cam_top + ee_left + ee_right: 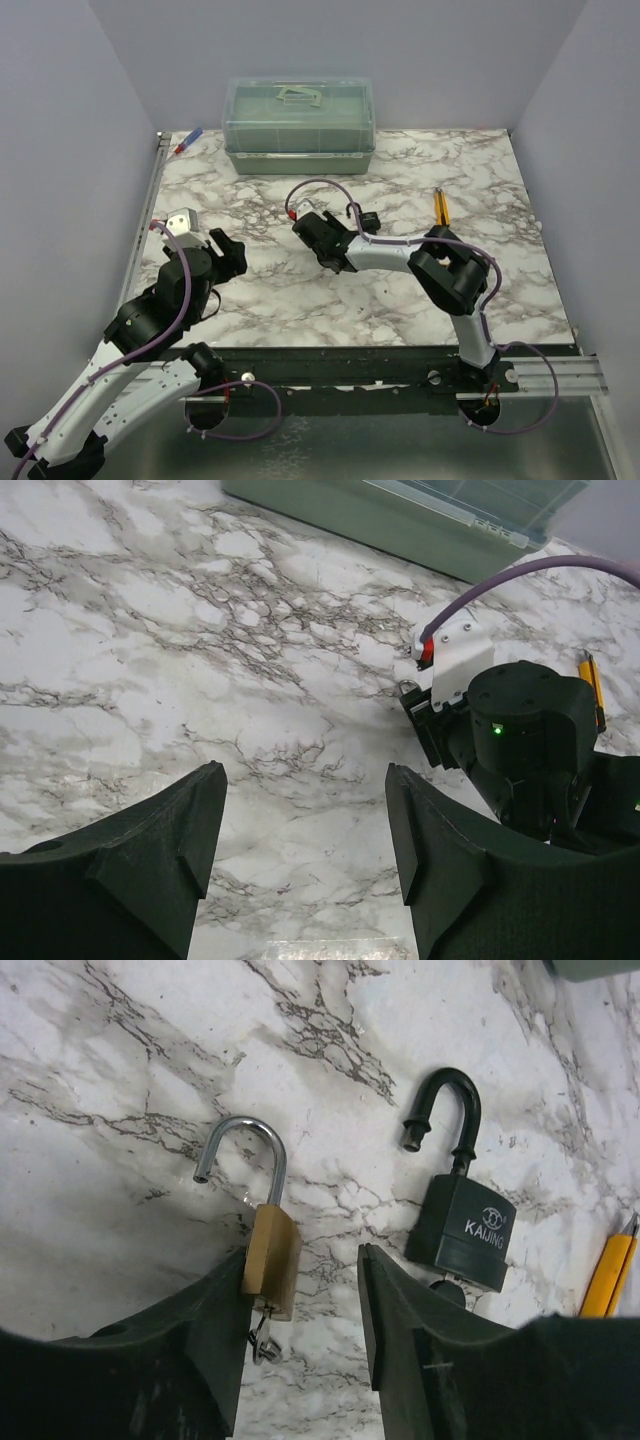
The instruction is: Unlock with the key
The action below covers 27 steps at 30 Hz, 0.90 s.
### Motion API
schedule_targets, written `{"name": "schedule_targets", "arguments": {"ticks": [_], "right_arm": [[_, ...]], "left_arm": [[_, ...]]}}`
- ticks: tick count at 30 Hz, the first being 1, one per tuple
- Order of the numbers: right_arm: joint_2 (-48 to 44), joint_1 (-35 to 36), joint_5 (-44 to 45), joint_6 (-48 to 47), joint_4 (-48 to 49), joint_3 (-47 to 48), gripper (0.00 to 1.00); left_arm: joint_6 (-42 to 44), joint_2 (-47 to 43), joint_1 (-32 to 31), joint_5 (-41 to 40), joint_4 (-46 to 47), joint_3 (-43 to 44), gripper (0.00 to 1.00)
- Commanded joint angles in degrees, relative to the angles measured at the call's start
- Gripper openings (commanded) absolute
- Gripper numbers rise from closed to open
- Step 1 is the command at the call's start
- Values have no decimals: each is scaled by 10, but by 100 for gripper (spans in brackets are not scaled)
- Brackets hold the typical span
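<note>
Two padlocks lie on the marble, both with the shackle swung open. The small brass padlock (272,1258) has a silvery key (262,1343) hanging from its underside. The black padlock (462,1230) lies to its right. The key (447,1291), with its black head, sits in the black padlock's underside and is partly hidden behind my right finger. My right gripper (303,1257) (306,226) is open; its left finger touches the brass padlock's side and the other finger stands apart. My left gripper (303,772) (230,252) is open over bare marble with nothing between its fingers.
A green lidded box (300,125) stands at the back of the table. A yellow utility knife lies right of the padlocks. A red-and-blue pen (188,141) is at the back left corner. The right arm's wrist (520,730) fills the right of the left wrist view.
</note>
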Motion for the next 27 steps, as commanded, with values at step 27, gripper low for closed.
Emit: {"name": "schedule_targets", "arguments": {"ticks": [27], "right_arm": [[-258,-49,-304,246,120,-148,59]], "left_arm": [[16,-17,3,-5,0,-9,71]]}}
